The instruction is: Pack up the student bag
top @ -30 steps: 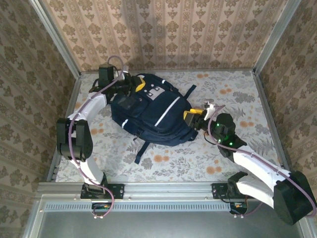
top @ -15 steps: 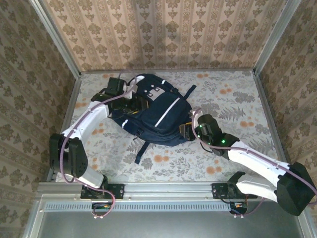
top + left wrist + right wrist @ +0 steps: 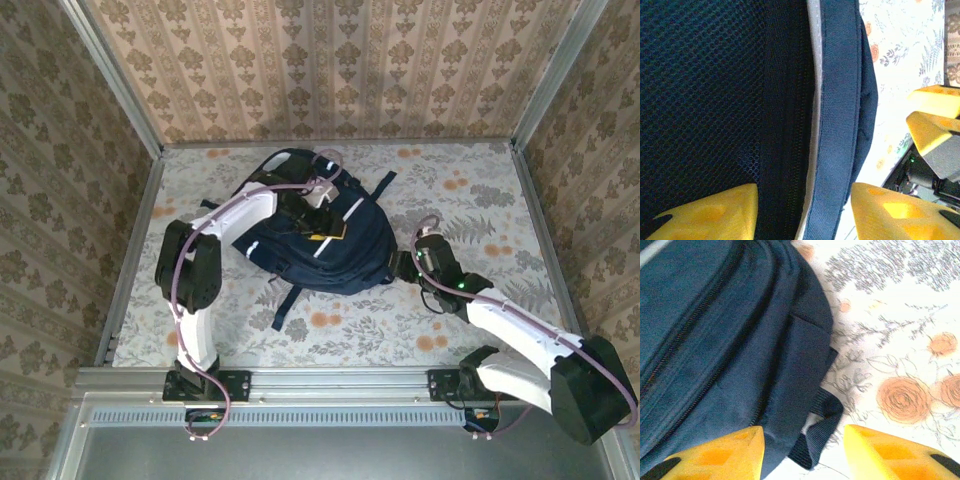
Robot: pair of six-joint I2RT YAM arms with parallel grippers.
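Navy bag (image 3: 350,250), flat on the floral table (image 3: 480,200), a little left of centre, with a strap trailing toward the near edge. Left gripper (image 3: 802,200) over the bag's top, above dark mesh (image 3: 705,100) and the white stripe (image 3: 814,100): jaws well apart, straddling the seam ridge, clamping nothing. Right gripper (image 3: 802,440) low at the bag's right edge: jaws likewise apart, a strap loop (image 3: 820,425) lying between the fingers, not pinched.

Large dark navy student bag (image 3: 355,255), lying flat and front-up, just left of centre, thin white stripe across its front, dark straps trailing near and far-right.
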